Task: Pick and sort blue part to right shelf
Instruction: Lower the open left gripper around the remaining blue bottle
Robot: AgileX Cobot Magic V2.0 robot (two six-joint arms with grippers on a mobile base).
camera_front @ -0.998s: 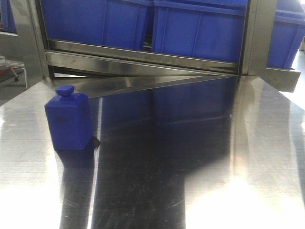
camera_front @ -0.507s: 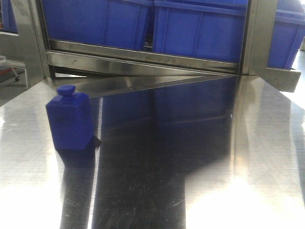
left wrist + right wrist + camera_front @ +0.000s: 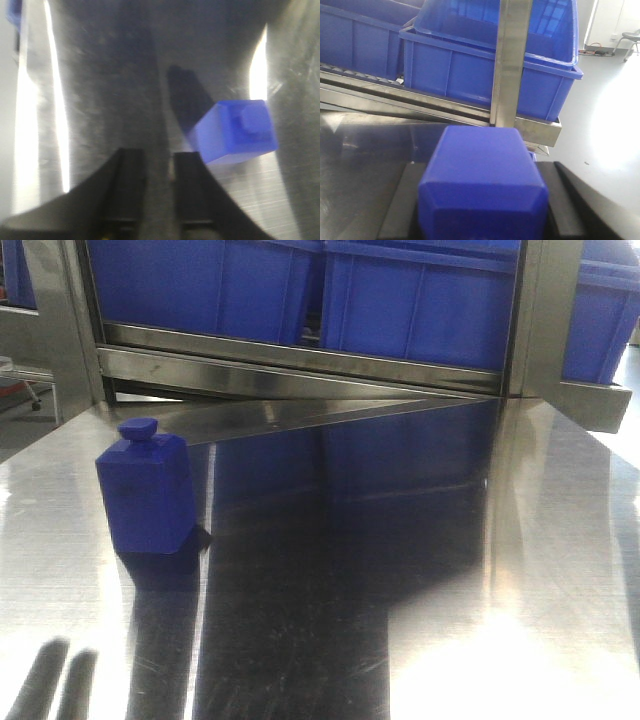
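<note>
One blue part [image 3: 145,490] stands upright on the steel table [image 3: 420,570] at the left, neck up. The left wrist view shows that blue part [image 3: 235,132] ahead and to the right of my left gripper [image 3: 159,152], apart from it. That gripper's fingers [image 3: 126,180] stand slightly apart with only bare table between them. Two blurred dark finger shapes [image 3: 55,685] show at the front view's bottom left corner. My right gripper [image 3: 485,165] is shut on another blue part [image 3: 482,190], which fills the space between its fingers [image 3: 400,200].
Large blue bins [image 3: 420,300] sit on a sloped steel shelf [image 3: 300,365] behind the table. Ahead of the right gripper is a blue bin [image 3: 470,75] behind a steel upright [image 3: 512,60]. Open floor [image 3: 610,125] lies beyond the table's right side.
Two dark finger shapes have come into the bottom left of the front view. The blue part on the table stands where it was half a second ago.
</note>
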